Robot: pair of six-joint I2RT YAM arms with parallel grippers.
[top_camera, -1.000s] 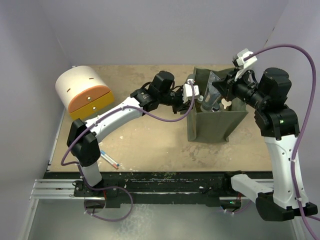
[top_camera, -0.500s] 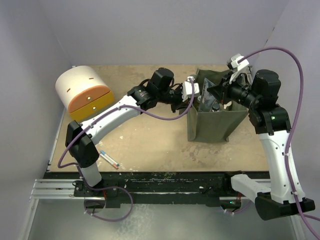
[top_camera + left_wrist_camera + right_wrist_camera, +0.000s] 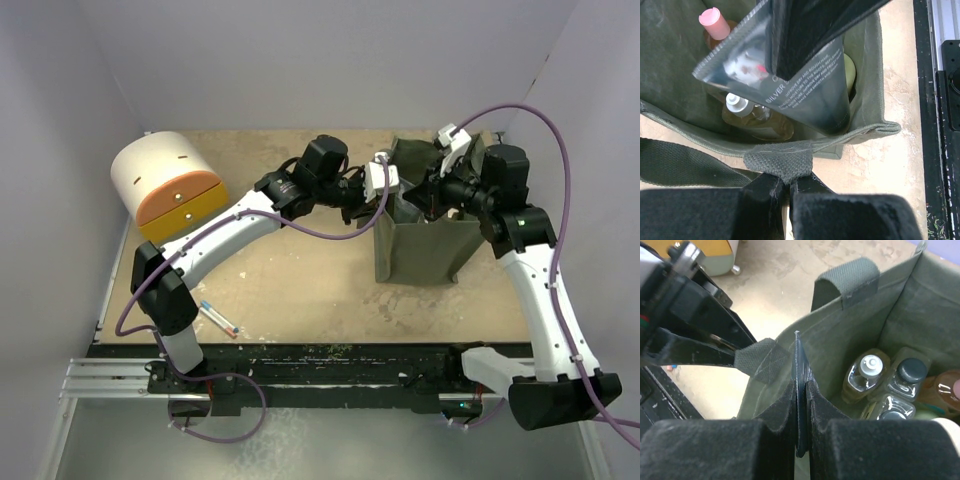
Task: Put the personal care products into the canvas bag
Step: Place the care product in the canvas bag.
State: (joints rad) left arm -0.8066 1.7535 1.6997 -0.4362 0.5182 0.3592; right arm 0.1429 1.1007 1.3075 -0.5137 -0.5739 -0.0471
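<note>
Here the left gripper (image 3: pixel 787 182) pinches the canvas bag (image 3: pixel 867 75) by its strap (image 3: pixel 777 162); the right gripper (image 3: pixel 800 390) clamps the silver-grey tube (image 3: pixel 805 95) inside it

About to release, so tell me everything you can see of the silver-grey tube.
The silver-grey tube looks like glossy soft plastic, dark grey, with white lettering that includes SILVER. It widens to a flat crimped end and narrows toward its cap end, which is hidden behind the rim of the canvas bag. It hangs tilted in the bag's mouth above an amber bottle, pinched flat by the right gripper. Whether it touches the bottles cannot be told.
</note>
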